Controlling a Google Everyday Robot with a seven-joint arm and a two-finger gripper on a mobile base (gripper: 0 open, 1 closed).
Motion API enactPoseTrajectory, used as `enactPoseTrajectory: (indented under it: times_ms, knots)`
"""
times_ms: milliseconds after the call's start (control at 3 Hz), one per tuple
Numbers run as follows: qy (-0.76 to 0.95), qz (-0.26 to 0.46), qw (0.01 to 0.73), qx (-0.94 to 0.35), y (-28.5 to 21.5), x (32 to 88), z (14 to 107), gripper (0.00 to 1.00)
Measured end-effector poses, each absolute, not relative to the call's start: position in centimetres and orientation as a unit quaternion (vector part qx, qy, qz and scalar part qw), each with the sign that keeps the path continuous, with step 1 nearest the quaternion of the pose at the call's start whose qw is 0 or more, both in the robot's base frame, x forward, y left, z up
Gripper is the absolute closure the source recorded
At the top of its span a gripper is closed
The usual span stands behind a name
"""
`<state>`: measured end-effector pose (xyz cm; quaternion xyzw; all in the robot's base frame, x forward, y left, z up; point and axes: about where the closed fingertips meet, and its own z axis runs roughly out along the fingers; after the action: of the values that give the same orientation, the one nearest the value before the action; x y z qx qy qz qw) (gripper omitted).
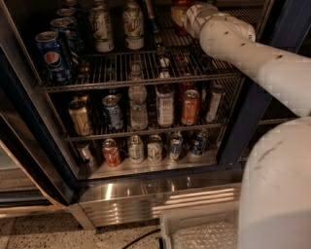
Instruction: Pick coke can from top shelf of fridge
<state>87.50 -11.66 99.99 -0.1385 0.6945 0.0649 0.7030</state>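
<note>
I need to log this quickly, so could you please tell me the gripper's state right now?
Gripper: at the right end of the top shelf, by a red can; closed.
</note>
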Motion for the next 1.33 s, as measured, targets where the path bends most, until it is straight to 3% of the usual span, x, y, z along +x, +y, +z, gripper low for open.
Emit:
enactPoseTrajectory:
  times_ms: [1333]
  knots:
    - [0.683,0.098,0.705,-0.162,-12.3,82.6,100.1,1.00]
